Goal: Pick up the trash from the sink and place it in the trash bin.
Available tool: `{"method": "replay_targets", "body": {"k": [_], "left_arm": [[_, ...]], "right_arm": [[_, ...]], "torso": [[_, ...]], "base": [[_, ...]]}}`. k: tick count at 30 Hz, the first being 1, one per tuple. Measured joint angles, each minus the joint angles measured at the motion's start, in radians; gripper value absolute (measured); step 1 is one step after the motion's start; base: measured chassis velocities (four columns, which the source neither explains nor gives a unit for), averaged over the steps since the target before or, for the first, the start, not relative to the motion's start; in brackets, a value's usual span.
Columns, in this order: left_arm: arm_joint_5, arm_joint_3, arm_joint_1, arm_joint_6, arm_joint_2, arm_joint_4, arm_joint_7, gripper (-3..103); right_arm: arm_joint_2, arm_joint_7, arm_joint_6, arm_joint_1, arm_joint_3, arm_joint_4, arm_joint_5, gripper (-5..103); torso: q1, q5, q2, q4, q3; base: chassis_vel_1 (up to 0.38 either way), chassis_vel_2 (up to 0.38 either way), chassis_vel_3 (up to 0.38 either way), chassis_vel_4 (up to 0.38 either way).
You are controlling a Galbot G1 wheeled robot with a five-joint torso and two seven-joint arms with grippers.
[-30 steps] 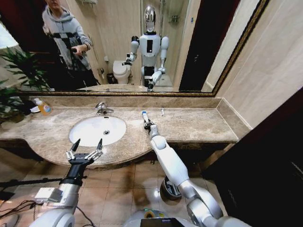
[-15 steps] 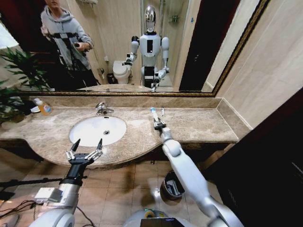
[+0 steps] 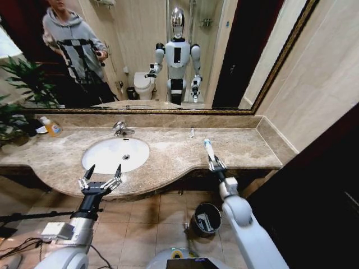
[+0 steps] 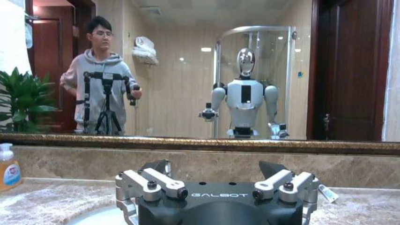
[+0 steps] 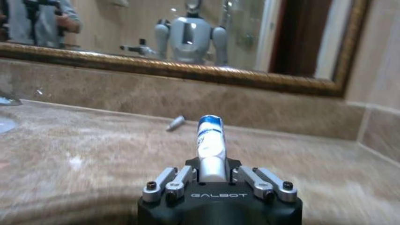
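Observation:
My right gripper [image 3: 215, 164] is shut on a white tube with blue marks [image 3: 208, 149], held roughly level over the counter's front edge, right of the sink [image 3: 92, 161]. In the right wrist view the tube [image 5: 209, 138] points forward between the shut fingers [image 5: 220, 183]. The dark round trash bin [image 3: 206, 218] is on the floor just below and left of that gripper, with pale items inside. A small piece of trash [image 3: 192, 133] lies on the counter by the back wall, the same small piece of trash [image 5: 175, 123] [image 4: 327, 192]. My left gripper [image 3: 102, 178] [image 4: 216, 168] hangs open before the sink's front rim.
A chrome faucet [image 3: 119, 128] stands behind the basin and an orange soap bottle [image 3: 52, 128] [image 4: 7, 166] at the counter's far left. A mirror [image 3: 146, 56] spans the back wall; a tiled wall closes the right side. Cables lie on the floor at lower left.
My right arm has swung to the right with the tube, from beside the sink to the counter's front edge above the bin. The left arm has not moved.

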Motion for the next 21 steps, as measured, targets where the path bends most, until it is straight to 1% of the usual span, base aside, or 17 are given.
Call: {"method": "replay_targets", "body": {"k": [1, 2, 4, 8, 9, 10, 11, 12, 14, 17, 19, 20, 21], "left_arm": [[0.000, 0.000, 0.000, 0.000, 0.000, 0.000, 0.000, 100], [0.000, 0.000, 0.000, 0.000, 0.000, 0.000, 0.000, 100], [0.000, 0.000, 0.000, 0.000, 0.000, 0.000, 0.000, 100], [0.000, 0.000, 0.000, 0.000, 0.000, 0.000, 0.000, 100], [0.000, 0.000, 0.000, 0.000, 0.000, 0.000, 0.000, 100], [0.000, 0.000, 0.000, 0.000, 0.000, 0.000, 0.000, 100], [0.000, 0.000, 0.000, 0.000, 0.000, 0.000, 0.000, 100], [0.000, 0.000, 0.000, 0.000, 0.000, 0.000, 0.000, 100], [0.000, 0.000, 0.000, 0.000, 0.000, 0.000, 0.000, 100], [0.000, 0.000, 0.000, 0.000, 0.000, 0.000, 0.000, 100], [0.000, 0.000, 0.000, 0.000, 0.000, 0.000, 0.000, 100], [0.000, 0.000, 0.000, 0.000, 0.000, 0.000, 0.000, 100], [0.000, 0.000, 0.000, 0.000, 0.000, 0.000, 0.000, 100]], "right_arm": [[0.014, -0.003, 0.018, -0.029, 0.012, 0.006, 0.001, 25], [0.014, -0.003, 0.018, -0.029, 0.012, 0.006, 0.001, 25], [0.042, -0.012, 0.058, -0.092, 0.031, 0.012, -0.006, 25], [0.060, -0.014, 0.081, -0.132, 0.034, 0.012, -0.015, 25], [0.070, -0.014, 0.100, -0.153, 0.033, 0.008, -0.022, 25], [0.085, -0.012, 0.145, -0.180, 0.026, -0.019, -0.051, 25], [0.098, -0.007, 0.208, -0.202, 0.019, -0.068, -0.104, 25], [0.098, -0.007, 0.208, -0.202, 0.019, -0.068, -0.104, 25], [0.105, -0.002, 0.256, -0.223, 0.014, -0.119, -0.133, 25], [0.107, 0.003, 0.279, -0.237, 0.010, -0.171, -0.137, 25], [0.106, 0.003, 0.291, -0.239, 0.005, -0.277, -0.124, 25], [0.106, 0.003, 0.291, -0.239, 0.005, -0.277, -0.124, 25], [0.105, 0.003, 0.292, -0.232, 0.003, -0.316, -0.112, 25]], "torso": [[0.000, -0.0001, 0.000, 0.0001, 0.000], [0.000, -0.0001, 0.000, 0.0001, 0.000], [0.000, -0.0003, 0.000, 0.0001, 0.000], [0.000, 0.0000, 0.000, 0.0001, 0.000], [0.000, -0.0002, 0.000, 0.0001, 0.000], [0.000, -0.0002, 0.000, 0.0001, 0.000], [0.000, -0.0002, 0.000, 0.0001, 0.000], [0.000, -0.0002, 0.000, 0.0001, 0.000], [0.000, -0.0002, 0.000, 0.0002, 0.000], [0.000, -0.0004, 0.000, 0.0002, 0.000], [0.000, -0.0001, 0.000, 0.0001, 0.000], [0.000, -0.0001, 0.000, 0.0001, 0.000], [0.000, -0.0003, 0.000, 0.0000, 0.000]], "base": [[0.000, 0.000, 0.000, 0.000], [0.000, 0.000, 0.000, 0.000], [0.000, 0.000, 0.000, 0.000], [0.000, 0.000, 0.000, 0.000], [0.000, 0.000, 0.000, 0.000], [0.000, 0.000, 0.000, 0.000], [0.000, 0.000, 0.000, 0.000], [0.000, 0.000, 0.000, 0.000], [0.000, 0.000, 0.000, 0.000], [0.000, 0.000, 0.000, 0.000], [0.000, 0.000, 0.000, 0.000], [0.000, 0.000, 0.000, 0.000], [0.000, 0.000, 0.000, 0.000]]}}
